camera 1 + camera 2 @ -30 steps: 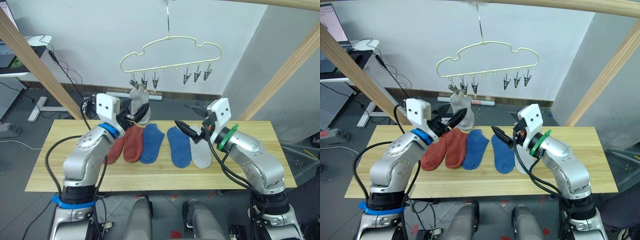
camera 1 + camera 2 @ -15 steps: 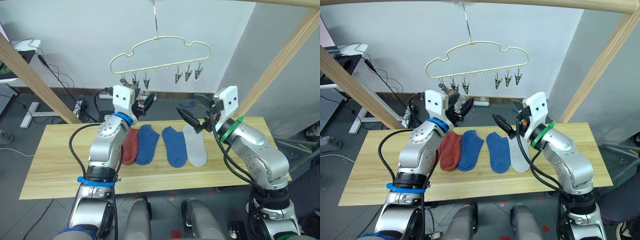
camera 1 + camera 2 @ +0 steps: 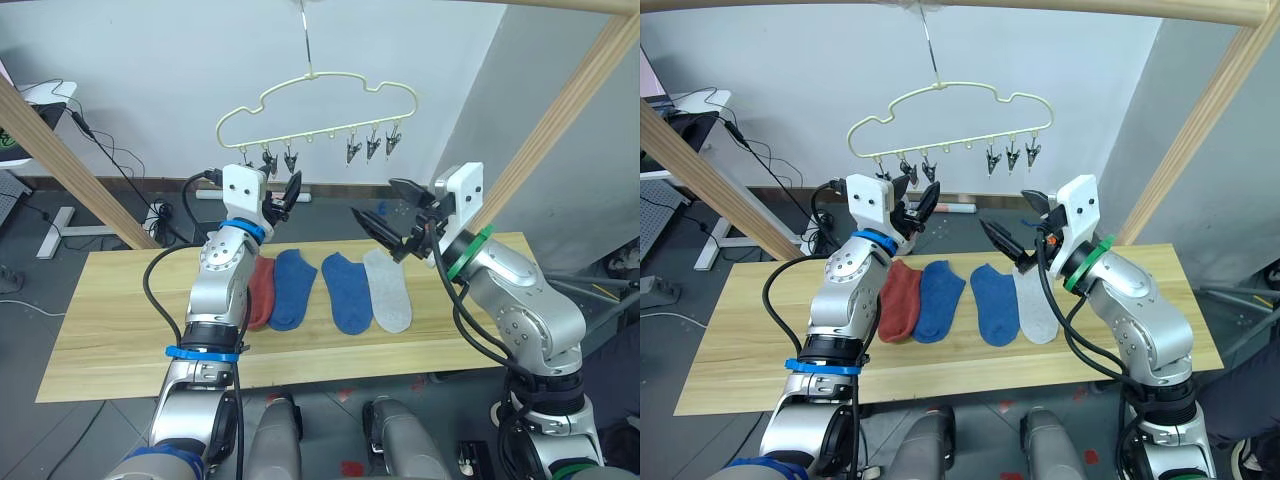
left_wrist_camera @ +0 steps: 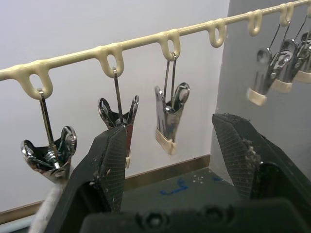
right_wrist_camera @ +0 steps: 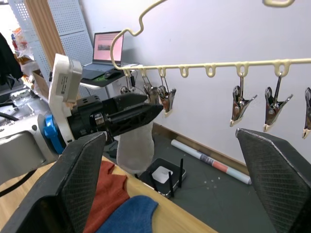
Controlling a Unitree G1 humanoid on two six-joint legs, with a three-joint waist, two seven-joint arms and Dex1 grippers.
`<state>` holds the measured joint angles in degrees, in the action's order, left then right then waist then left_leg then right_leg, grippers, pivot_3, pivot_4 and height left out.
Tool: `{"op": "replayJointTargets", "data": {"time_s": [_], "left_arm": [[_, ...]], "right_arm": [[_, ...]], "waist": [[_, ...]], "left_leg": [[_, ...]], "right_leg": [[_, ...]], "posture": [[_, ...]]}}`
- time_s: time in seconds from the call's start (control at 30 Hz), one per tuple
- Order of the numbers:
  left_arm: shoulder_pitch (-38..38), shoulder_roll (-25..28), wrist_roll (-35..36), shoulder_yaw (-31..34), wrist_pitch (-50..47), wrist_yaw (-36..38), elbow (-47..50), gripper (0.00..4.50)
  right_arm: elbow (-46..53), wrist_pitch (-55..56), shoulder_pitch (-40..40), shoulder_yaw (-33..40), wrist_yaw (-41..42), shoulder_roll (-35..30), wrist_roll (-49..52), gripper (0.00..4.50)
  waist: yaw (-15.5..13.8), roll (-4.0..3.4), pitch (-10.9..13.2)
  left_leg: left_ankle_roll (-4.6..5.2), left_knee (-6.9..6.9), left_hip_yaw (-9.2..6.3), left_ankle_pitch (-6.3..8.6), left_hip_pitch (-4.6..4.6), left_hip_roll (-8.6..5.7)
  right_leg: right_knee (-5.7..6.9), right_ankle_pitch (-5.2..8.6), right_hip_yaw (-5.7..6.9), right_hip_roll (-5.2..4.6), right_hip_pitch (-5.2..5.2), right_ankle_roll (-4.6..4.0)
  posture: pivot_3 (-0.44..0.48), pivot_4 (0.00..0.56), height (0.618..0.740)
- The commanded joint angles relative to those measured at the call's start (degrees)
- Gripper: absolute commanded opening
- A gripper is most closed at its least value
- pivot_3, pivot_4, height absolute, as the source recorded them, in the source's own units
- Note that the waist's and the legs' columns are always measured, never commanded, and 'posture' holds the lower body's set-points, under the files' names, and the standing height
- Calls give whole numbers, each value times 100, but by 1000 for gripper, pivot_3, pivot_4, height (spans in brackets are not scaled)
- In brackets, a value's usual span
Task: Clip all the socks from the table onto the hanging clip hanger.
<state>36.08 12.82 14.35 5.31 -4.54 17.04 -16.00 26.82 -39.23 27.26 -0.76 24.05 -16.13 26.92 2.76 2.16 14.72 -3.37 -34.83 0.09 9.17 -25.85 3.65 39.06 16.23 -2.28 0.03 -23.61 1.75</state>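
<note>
Since a second earlier, the left gripper (image 3: 283, 196) had moved mostly sideways, just under the clip hanger (image 3: 310, 110), its fingers spread apart and holding nothing. The light grey sock (image 5: 136, 148) it had carried then hung from a leftmost clip (seen in the right wrist view), mostly hidden behind the left arm in the head views. On the table lay, left to right, a rust-red sock (image 3: 260, 292), two blue socks (image 3: 290, 288) and a grey sock (image 3: 386, 290); a second red one was probably behind the arm. The right gripper (image 3: 385, 215) hovered wide open and empty, now higher, above the grey sock.
</note>
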Motion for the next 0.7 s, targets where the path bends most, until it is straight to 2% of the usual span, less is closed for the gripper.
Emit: {"op": "replayJointTargets", "data": {"time_s": [0.03, 0.3, 0.7], "left_arm": [[-76, 11, -17, 64, 79, 17, 309, 3084], [-282, 76, -55, 108, 5, -44, 547, 3084], [-45, 55, -134, 185, 226, -117, 217, 3084]], "right_arm": [[341, 79, 111, 141, -31, -24, 145, 4500], [382, 67, 129, 113, -104, -35, 229, 4500], [421, 35, 186, 109, -92, -39, 363, 4500]], "waist": [[13, 0, 0], [38, 0, 0], [39, 0, 0]], "left_leg": [[0, -1, 0, 0, 0, 0], [0, -2, -1, 0, 0, 0], [0, -4, 0, 0, 0, 0]], "right_leg": [[0, -1, 0, 0, 1, 0], [1, -2, 0, 0, 2, 1], [1, -4, -1, 0, 3, 4]], "posture": [[-124, 246, 740], [-124, 241, 740], [-124, 238, 740]]}}
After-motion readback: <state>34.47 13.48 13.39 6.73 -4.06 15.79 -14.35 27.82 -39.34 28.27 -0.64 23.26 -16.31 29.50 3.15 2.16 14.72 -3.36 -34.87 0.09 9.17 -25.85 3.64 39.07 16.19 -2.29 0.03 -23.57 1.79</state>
